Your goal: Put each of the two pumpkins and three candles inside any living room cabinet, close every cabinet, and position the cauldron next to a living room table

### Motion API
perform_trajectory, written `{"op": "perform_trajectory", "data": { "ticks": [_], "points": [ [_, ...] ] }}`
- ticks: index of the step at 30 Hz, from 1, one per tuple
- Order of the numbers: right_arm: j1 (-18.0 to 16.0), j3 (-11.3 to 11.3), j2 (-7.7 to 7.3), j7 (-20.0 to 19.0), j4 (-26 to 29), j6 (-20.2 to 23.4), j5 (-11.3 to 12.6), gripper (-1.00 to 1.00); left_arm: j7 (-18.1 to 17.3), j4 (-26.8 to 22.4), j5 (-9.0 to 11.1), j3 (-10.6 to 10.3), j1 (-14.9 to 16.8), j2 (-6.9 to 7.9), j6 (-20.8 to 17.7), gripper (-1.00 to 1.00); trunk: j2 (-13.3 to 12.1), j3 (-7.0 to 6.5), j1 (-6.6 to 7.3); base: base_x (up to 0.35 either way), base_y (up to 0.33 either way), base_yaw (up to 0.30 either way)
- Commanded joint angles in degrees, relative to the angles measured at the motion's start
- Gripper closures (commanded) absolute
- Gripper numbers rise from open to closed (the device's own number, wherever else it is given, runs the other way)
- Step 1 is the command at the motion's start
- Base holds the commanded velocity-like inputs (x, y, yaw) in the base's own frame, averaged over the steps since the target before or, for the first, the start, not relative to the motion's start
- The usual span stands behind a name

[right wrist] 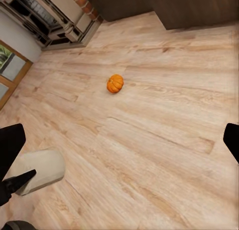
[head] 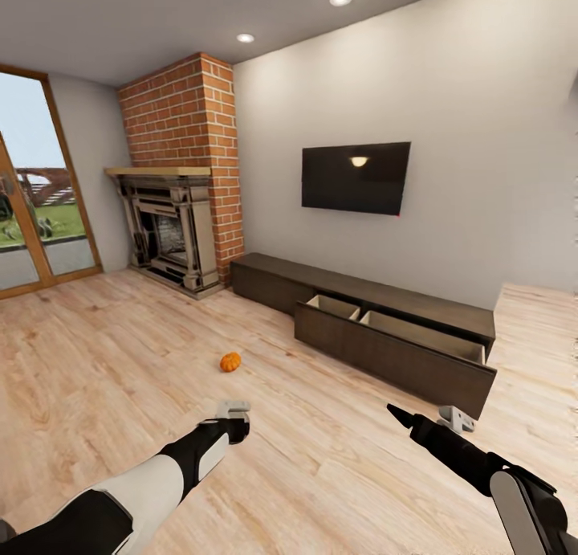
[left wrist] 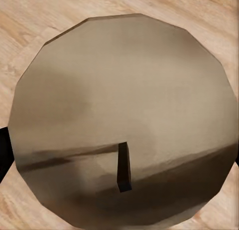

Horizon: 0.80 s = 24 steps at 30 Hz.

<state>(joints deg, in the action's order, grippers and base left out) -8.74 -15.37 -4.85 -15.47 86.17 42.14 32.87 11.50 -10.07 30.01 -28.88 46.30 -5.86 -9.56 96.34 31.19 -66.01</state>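
Writing or brand marks cannot be read anywhere; the wall television (head: 356, 177) is dark, with just a ceiling light reflected in it.

The left pincer (head: 234, 421) hangs low over the wooden floor (head: 120, 354). In the left wrist view a beige-grey candle (left wrist: 122, 122) with a short dark wick sits end-on between two dark fingers (left wrist: 4, 152) at its edges, so the left pincer is clamped around the candle. In the right wrist view the same candle lies sideways in that pincer, above the floor.

The right pincer (head: 401, 414) points forward beside the left, well apart from it. Its fingertips (right wrist: 232, 140) sit at opposite edges of the right wrist view with bare floor between, so it is spread wide and holds nothing.

One pumpkin (head: 230, 362) rests on the open floor ahead of both arms, well apart from them, with nothing between. The other pumpkin and the cauldron cannot be placed.

The cabinet (head: 449, 310) runs along the white wall under the television; its long drawer (head: 385, 350) stands pulled out, pale inside. A brick chimney with a fireplace (head: 170, 234) fills the corner, and a glass door (head: 32, 210) lies to its left.
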Motion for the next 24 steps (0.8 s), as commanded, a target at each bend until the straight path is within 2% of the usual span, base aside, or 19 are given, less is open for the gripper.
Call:
{"op": "perform_trajectory", "data": {
  "ticks": [1, 18, 24],
  "points": [
    [-0.05, -0.10, 0.01, -0.27, -0.01, 0.32, -0.09, -1.00, 0.39, -0.12, 0.49, -0.48, 0.02, 0.02, -0.31, 1.00, -0.38, -0.12, 0.23, 0.000, 0.000, -0.150],
    [-0.07, -0.11, -0.04, -0.27, -0.12, 0.35, -0.09, -1.00, 0.36, -0.12, 0.48, -0.48, 0.02, -0.13, -0.37, 1.00, -7.20, -3.17, 3.97, 0.000, 0.000, -0.146],
    [-0.05, -0.17, 0.00, -0.27, -0.12, 0.29, -0.09, -1.00, 0.36, -0.12, 0.48, -0.49, 0.02, -0.14, -0.37, 1.00, -9.61, -4.25, 5.28, 0.000, 0.000, -0.060]
  ]
}}
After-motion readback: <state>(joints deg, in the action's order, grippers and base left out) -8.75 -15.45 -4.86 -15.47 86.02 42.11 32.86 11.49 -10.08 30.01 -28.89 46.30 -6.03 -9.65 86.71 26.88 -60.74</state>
